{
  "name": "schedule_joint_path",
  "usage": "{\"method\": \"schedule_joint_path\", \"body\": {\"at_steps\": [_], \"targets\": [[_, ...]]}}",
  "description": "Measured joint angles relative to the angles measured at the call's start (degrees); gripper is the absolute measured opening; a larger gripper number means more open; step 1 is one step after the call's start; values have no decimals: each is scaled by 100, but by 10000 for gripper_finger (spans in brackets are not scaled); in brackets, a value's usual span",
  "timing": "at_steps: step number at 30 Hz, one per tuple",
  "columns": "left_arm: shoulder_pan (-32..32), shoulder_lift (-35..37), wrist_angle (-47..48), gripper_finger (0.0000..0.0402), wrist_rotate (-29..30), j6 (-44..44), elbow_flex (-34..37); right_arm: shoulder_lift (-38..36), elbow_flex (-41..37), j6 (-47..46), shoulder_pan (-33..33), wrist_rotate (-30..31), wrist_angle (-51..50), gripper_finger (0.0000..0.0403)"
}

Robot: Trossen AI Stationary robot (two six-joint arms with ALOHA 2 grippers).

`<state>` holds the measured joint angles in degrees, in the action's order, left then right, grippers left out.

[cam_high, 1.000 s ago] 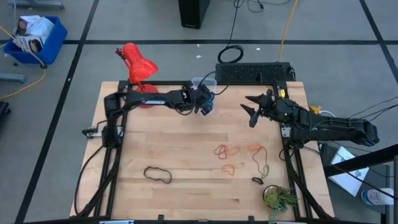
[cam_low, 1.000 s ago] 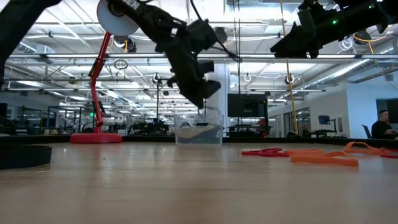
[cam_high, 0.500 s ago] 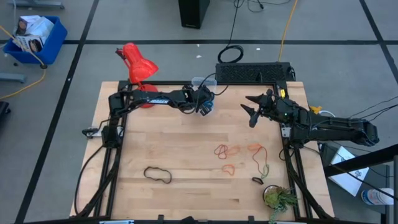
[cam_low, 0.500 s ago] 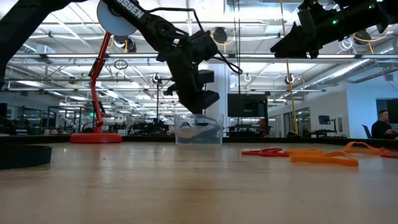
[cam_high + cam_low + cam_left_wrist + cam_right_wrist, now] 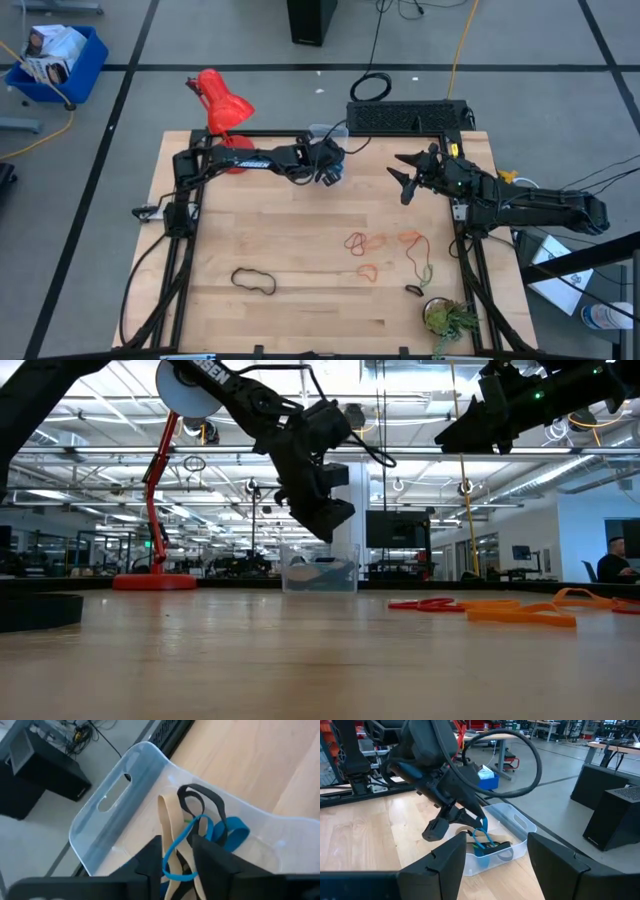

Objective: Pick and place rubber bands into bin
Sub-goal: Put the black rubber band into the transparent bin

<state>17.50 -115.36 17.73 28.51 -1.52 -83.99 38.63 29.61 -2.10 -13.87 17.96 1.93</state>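
Note:
The clear bin (image 5: 517, 827) stands at the table's far edge and holds tan, black and blue rubber bands (image 5: 200, 802). It also shows in the low view (image 5: 320, 570). My left gripper (image 5: 331, 172) hangs over the bin, its fingers opening to let go of a blue rubber band (image 5: 481, 837). My right gripper (image 5: 404, 178) is open and empty, in the air to the right of the bin. Orange and red bands (image 5: 366, 243), an olive one (image 5: 426, 266) and black ones (image 5: 253, 281) lie flat on the table. My left gripper has the blue band's upper end (image 5: 171, 854) between its two fingers, which slant down from above the bin. The band hangs slack below the fingertips (image 5: 479, 824). Its lower end (image 5: 234, 831) lies inside the bin on the other bands.
A red desk lamp (image 5: 222, 105) stands at the table's far left corner, close to my left arm. A black box (image 5: 405, 117) lies behind the far edge. A small plant (image 5: 450, 320) sits at the near right corner. A blue crate (image 5: 55, 55) stands on the floor.
My left gripper has dipped toward the bin and come up a little again, staying over it with the blue band hanging from it.

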Motion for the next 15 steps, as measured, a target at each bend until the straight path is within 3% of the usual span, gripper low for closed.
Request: {"method": "schedule_joint_path", "body": {"at_steps": [5, 10, 15], "targets": [[-82, 382, 23, 174, 0, -116, 0, 0, 0, 1, 0, 0, 0, 208], [-280, 1173, 32, 201, -14, -68, 0, 0, 0, 1, -1, 0, 0, 208], [-582, 2210, 425, 206, -955, -188, -2, 0, 0, 8, -2, 0, -5, 208]]}}
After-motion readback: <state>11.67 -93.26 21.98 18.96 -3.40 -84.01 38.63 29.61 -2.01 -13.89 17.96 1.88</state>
